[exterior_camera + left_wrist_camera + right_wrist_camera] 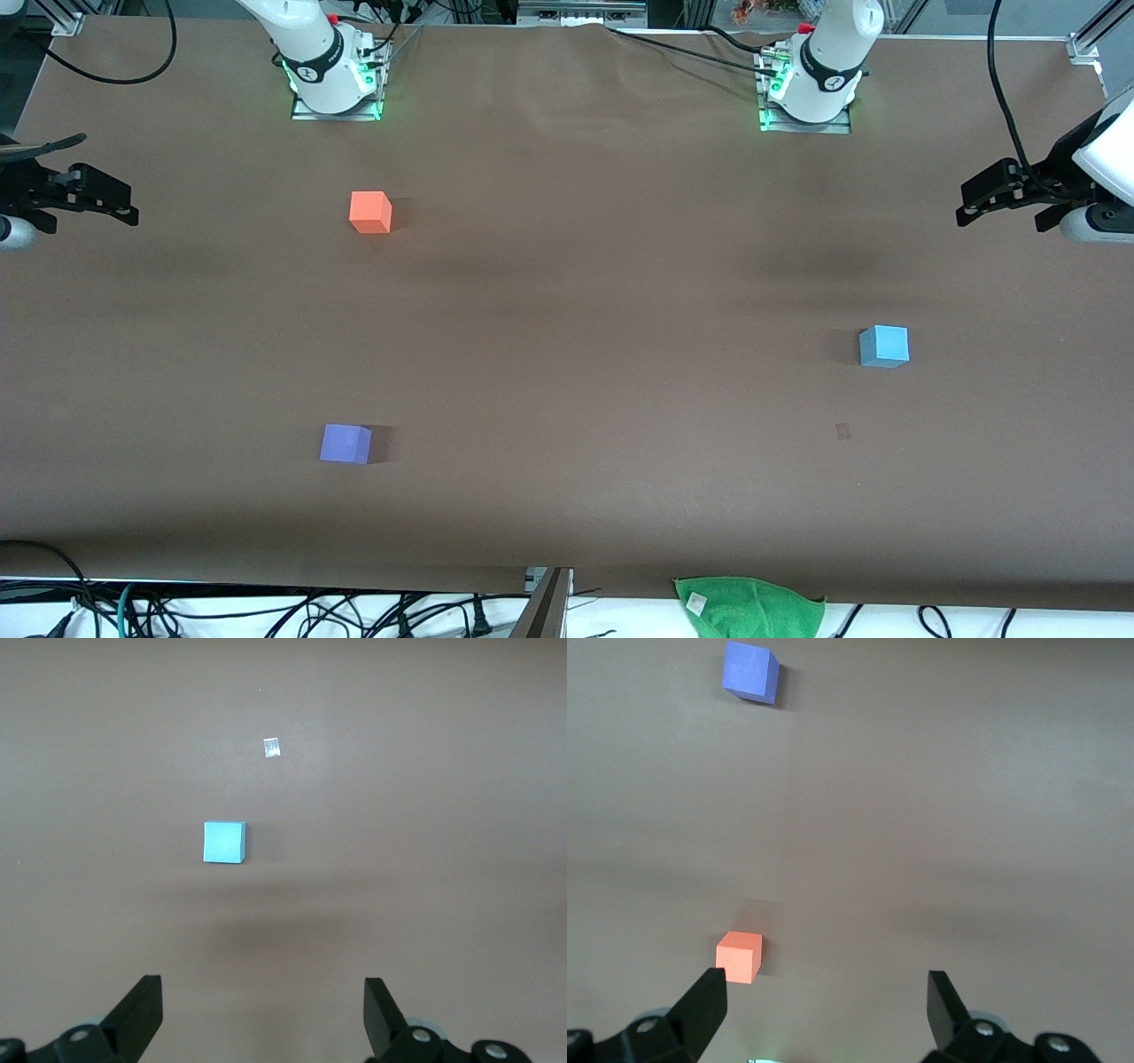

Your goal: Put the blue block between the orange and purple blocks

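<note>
A brown table was seen holding three cubes, one per colour. Nearest lay the purple block, then the blue block toward the left arm's end, then the orange block. The left gripper and right gripper were held spread and empty, raised at the table's ends. A green cloth was draped at the near edge.

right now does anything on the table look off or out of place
Nothing is spilled or damaged. The orange block, purple block and blue block sit flat and apart. One small scrap lies near the blue block, nearer the front camera; I cannot tell what it is.
</note>
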`<action>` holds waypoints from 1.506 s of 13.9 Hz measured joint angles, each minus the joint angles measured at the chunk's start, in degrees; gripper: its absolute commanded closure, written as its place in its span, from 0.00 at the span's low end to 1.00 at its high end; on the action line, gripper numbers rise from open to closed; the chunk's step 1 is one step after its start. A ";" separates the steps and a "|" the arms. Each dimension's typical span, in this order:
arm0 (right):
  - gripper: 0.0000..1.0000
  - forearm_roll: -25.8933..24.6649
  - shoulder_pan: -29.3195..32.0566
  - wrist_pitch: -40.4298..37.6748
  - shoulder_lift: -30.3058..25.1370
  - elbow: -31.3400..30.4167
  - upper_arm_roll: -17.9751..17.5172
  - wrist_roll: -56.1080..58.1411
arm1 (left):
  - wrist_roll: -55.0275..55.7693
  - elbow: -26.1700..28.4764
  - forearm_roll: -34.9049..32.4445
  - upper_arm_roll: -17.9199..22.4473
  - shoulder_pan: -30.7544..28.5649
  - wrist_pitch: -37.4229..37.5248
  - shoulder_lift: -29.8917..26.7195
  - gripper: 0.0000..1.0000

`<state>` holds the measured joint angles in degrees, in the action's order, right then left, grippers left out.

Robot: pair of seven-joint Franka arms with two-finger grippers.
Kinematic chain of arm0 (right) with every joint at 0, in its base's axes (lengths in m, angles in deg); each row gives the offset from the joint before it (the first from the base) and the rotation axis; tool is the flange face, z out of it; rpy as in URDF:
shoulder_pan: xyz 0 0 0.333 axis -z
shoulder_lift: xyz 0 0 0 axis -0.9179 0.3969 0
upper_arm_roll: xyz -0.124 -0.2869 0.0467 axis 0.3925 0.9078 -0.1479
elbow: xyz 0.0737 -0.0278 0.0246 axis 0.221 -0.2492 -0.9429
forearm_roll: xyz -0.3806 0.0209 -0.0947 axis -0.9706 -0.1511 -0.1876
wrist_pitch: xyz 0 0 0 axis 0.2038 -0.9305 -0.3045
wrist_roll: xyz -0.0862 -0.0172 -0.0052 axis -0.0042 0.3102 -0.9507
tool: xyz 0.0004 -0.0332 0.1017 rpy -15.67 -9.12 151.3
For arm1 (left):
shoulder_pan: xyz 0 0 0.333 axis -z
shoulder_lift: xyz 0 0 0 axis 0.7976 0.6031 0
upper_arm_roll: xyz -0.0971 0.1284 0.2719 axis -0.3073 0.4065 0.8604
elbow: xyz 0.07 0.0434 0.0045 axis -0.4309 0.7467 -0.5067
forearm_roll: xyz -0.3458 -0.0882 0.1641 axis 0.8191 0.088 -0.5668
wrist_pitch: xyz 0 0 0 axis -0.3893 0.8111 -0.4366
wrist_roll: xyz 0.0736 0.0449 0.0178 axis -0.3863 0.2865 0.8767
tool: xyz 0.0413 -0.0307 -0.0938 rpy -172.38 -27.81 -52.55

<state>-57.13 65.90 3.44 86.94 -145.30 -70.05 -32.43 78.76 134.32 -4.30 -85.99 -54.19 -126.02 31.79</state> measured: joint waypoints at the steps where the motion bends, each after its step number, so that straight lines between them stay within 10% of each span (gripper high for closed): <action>1: 0.00 0.00 0.00 0.00 0.00 0.00 0.00 0.00 | -0.01 0.03 0.00 0.00 0.00 -0.17 0.00 0.00; 21: 0.00 0.15 0.00 0.00 0.00 0.00 0.00 0.00 | 0.01 2.25 -0.83 1.08 0.02 -0.59 -1.37 0.00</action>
<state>-56.98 65.90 3.45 86.94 -145.30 -70.05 -32.43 78.76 136.57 -5.13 -84.91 -54.18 -126.61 30.42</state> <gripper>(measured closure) 0.000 0.000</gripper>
